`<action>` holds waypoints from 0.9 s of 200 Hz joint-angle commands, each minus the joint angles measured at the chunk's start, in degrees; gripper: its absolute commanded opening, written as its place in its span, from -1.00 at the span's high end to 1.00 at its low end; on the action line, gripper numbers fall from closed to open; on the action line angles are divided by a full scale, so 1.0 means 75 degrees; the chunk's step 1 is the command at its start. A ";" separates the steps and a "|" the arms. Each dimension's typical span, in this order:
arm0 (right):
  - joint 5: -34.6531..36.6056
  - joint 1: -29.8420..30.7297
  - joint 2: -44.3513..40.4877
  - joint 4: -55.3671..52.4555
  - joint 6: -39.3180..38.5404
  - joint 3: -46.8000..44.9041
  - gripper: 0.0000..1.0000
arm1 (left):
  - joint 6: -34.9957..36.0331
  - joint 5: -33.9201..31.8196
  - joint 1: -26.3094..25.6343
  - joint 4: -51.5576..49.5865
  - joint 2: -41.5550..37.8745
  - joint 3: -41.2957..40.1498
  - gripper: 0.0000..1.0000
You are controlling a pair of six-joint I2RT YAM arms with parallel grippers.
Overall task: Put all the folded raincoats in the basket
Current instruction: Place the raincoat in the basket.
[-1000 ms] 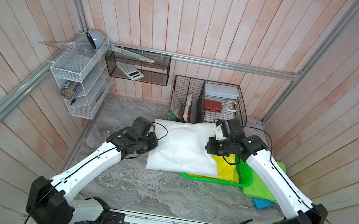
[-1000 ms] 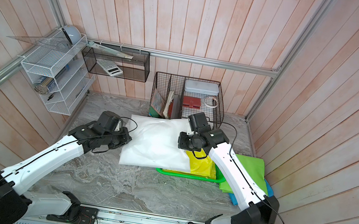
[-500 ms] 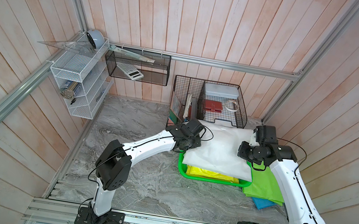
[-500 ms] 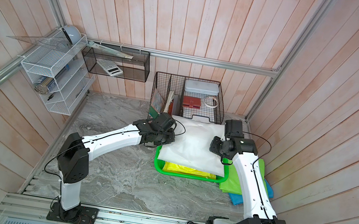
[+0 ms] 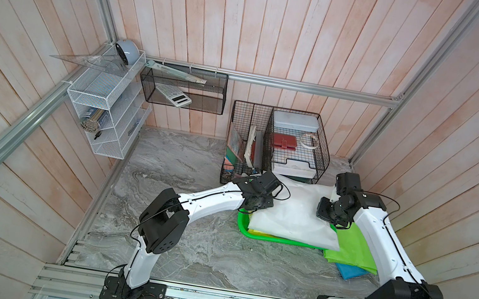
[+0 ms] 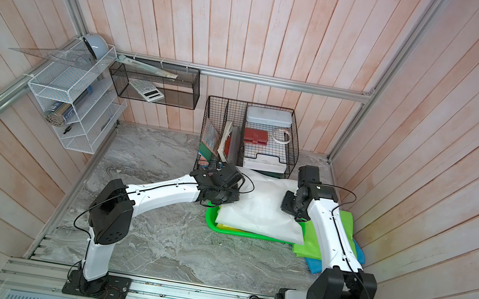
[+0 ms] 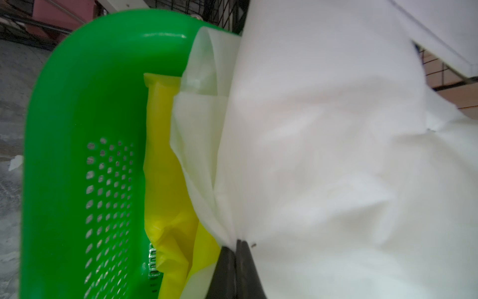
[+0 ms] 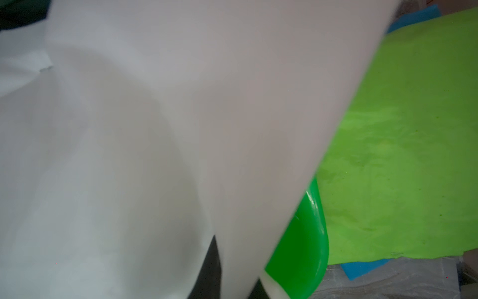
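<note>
— Where is the raincoat (image 5: 293, 213) just now?

— Right of centre in both top views, spread over the basket (image 5: 243, 227) and hiding most of it. Only the basket's left end and near rim show. A yellow bundle (image 7: 165, 181) lies inside, under the white folds.

— And the grip?

— The left tool (image 7: 236, 244) is pressed together on the raincoat's left edge, and its wrist view shows the cloth gathered to a point at the tips. The right tool (image 8: 227, 269) pinches a fold on the opposite side, with cloth running between its dark fingers.

— So the step is lowering and letting go?

— I'd judge so. The lower right corner overhangs the rim onto the lime sheet (image 5: 351, 246), and the upper edge reaches toward the wire organiser (image 5: 279, 144). Better to bring both tools a little closer together and toward the lower left, so the slack bellies into the basket. Then sink below the rim before parting the fingers.

— Risk?

— It looks like thin, slippery film. Released high, it may unfold or slide out onto the worktop (image 5: 181, 246).
</note>
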 commanded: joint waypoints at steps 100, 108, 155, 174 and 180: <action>0.0220 -0.0012 0.1640 -0.0151 -0.0380 0.0686 0.43 | -0.0024 -0.0563 -0.0087 0.0286 0.0463 -0.0065 0.99; 0.0356 -0.0013 0.1628 -0.0157 -0.0327 0.0653 0.29 | -0.0036 -0.0521 -0.0084 0.0264 0.0501 -0.0054 0.84; 0.0766 -0.0019 0.1228 -0.0427 -0.0181 0.0916 -0.18 | 0.0188 -0.0637 -0.0090 -0.0146 0.0020 0.0012 0.08; 0.0769 -0.0014 0.1068 -0.0709 -0.0158 0.1210 -0.25 | 0.0410 -0.0849 -0.0090 -0.0551 -0.0338 0.0264 -0.17; 0.0846 -0.0014 0.1022 -0.0820 -0.0146 0.1306 -0.29 | 0.0480 -0.0929 -0.0090 -0.0688 -0.0450 0.0348 -0.20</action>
